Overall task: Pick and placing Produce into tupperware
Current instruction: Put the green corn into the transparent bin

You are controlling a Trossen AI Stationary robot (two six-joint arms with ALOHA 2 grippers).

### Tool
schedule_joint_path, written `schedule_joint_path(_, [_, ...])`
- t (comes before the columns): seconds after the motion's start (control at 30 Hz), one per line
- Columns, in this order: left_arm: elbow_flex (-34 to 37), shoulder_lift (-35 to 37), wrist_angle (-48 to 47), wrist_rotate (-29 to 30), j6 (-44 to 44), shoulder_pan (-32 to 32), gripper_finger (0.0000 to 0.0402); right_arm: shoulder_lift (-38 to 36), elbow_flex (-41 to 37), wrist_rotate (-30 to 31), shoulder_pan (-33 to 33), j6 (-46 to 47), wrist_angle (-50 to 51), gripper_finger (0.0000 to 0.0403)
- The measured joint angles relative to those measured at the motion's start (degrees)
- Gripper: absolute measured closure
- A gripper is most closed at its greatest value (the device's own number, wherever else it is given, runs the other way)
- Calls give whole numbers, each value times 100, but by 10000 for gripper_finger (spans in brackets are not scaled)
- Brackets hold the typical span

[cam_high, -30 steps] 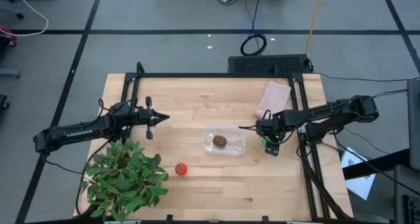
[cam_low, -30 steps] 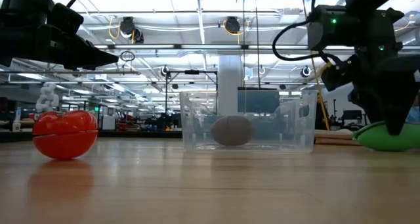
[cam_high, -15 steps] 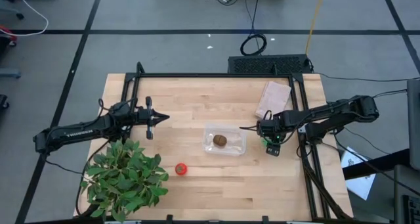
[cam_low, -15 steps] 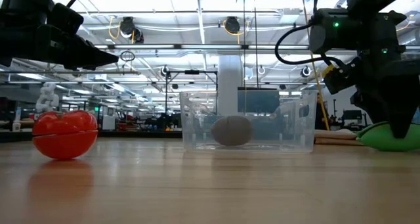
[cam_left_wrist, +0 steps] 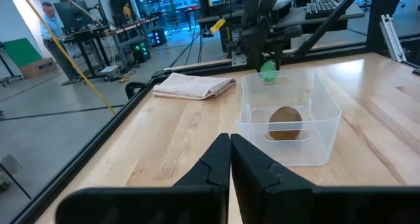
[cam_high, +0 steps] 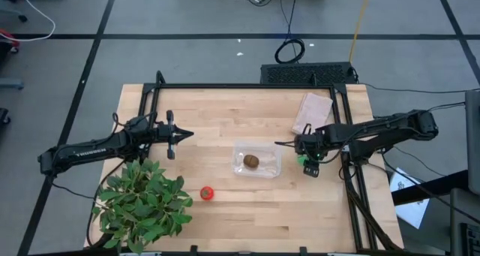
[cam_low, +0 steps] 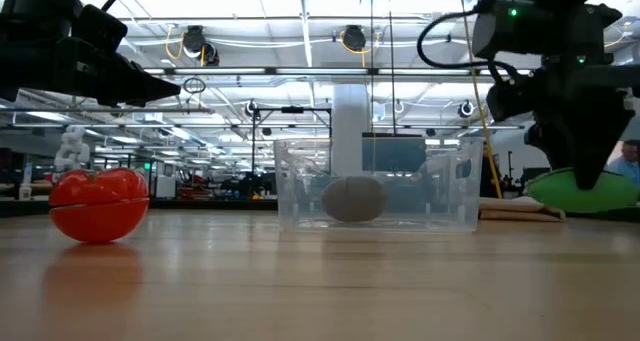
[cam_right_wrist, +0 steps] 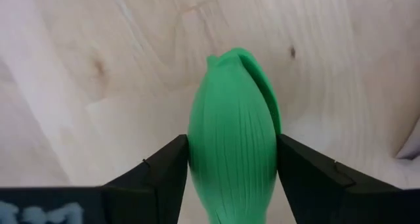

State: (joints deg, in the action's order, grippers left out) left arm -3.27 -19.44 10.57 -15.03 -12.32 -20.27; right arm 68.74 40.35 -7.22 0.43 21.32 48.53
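My right gripper (cam_high: pixel 306 163) is shut on the bright green oblong produce (cam_right_wrist: pixel 231 132), just right of the clear tupperware (cam_high: pixel 257 160). The fuzzy brown kiwi (cam_high: pixel 250 161) lies on the tupperware's floor. The red tomato (cam_high: pixel 207 193) rests on the table toward the near edge, left of the tupperware. My left gripper (cam_high: pixel 180 135) hangs shut and level over the table's left part, holding nothing. My right gripper pinches the green piece's two long sides (cam_right_wrist: pixel 197 152) between its two fingers (cam_right_wrist: pixel 164 175). The fingers come from above, pointing steeply down, and stand across its length. In the low view the piece (cam_low: pixel 585 191) hangs a little above the table.
A large leafy plant (cam_high: pixel 142 203) fills the near left corner. A pinkish-tan flat packet (cam_high: pixel 313 112) lies at the far right. A black frame rail (cam_high: pixel 347 136) runs along the table's right side, close to my right arm.
My right gripper has taken hold of the green piece and risen a little. The piece, which lay on the table, now hangs just clear of it.
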Motion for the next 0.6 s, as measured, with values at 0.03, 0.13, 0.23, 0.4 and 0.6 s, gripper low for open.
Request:
schedule_joint_path(0.03, [0, 0, 0, 0, 0, 0, 385, -13, 53, 0, 0, -16, 44, 200])
schedule_joint_path(0.13, [0, 0, 19, 0, 2, 0, 385, -19, 271, -2, -5, -68, 361, 198])
schedule_joint_path(0.23, [0, 0, 24, 0, 2, 0, 385, -19, 538, -2, -57, -103, 662, 198])
schedule_joint_path(0.4, [0, 0, 24, 0, 6, 0, 385, -19, 964, -1, -192, -261, 1060, 198])
schedule_joint_path(0.6, [0, 0, 24, 0, 17, 0, 385, -21, 1426, -2, -390, -494, 1448, 198])
